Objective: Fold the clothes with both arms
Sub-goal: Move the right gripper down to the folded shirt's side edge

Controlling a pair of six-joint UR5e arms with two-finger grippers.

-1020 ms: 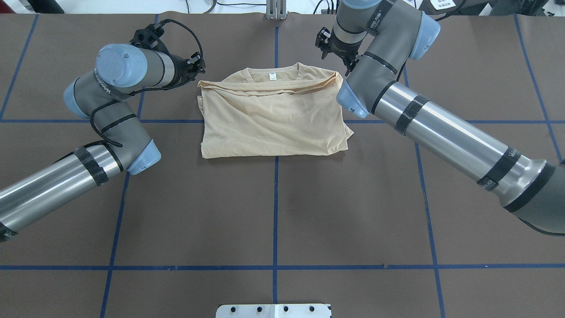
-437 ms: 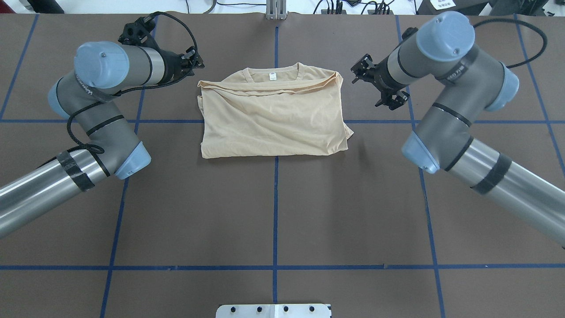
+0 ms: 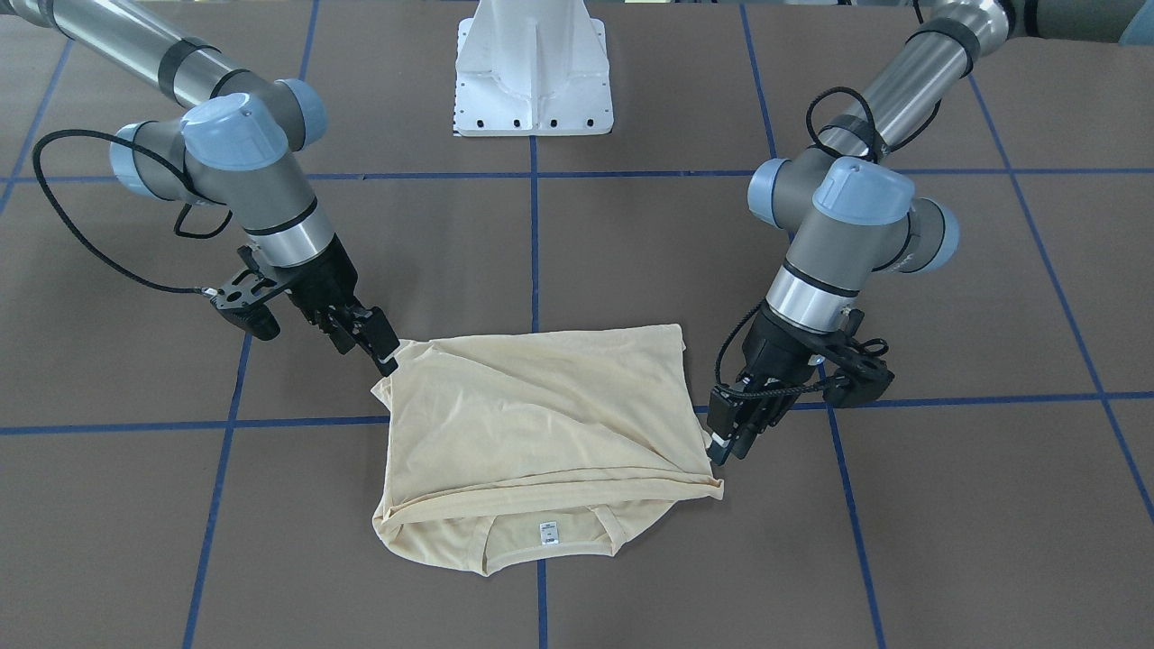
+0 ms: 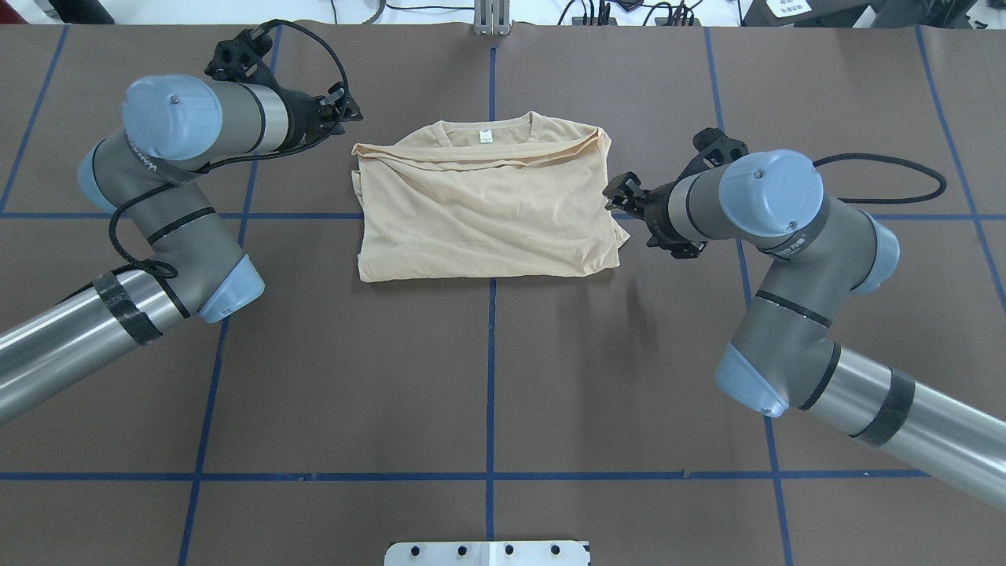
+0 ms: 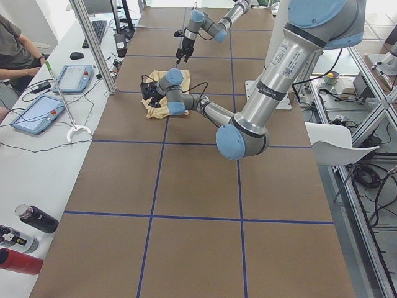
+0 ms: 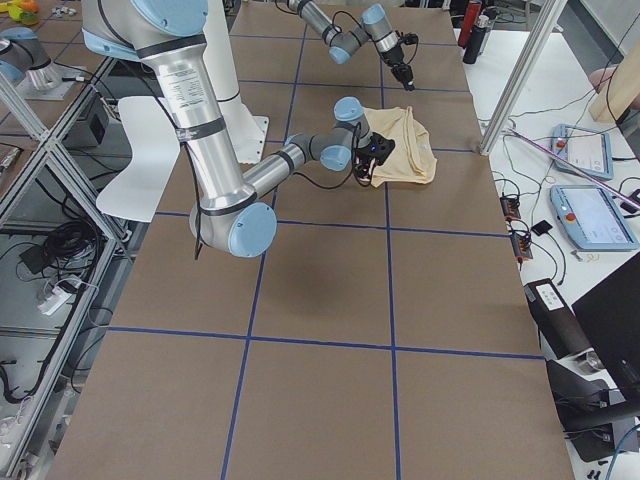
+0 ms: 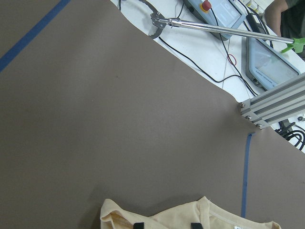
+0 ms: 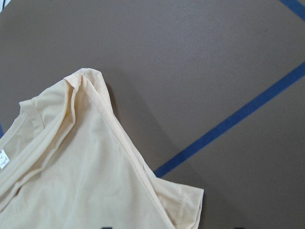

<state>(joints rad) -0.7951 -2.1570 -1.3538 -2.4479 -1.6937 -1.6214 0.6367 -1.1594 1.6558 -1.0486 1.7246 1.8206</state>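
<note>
Left hand (image 3: 723, 442) spread beside the folded shirt's (image 3: 541, 424) collar-end corner, right hand (image 3: 379, 350) spread at the far corner, seen from the front. Overhead: lies flat mid-desk (image 4: 354, 377), neck label up, between both hands. Wrist views: fingertips (image 7: 138, 225) apart over cream cloth.

No text can be read: the small white neck label (image 3: 547, 533) of the pale cream-yellow shirt (image 3: 532, 415) and the lettering on the grey-silver tubular left arm (image 4: 149, 163) beside that shirt are too small.
</note>
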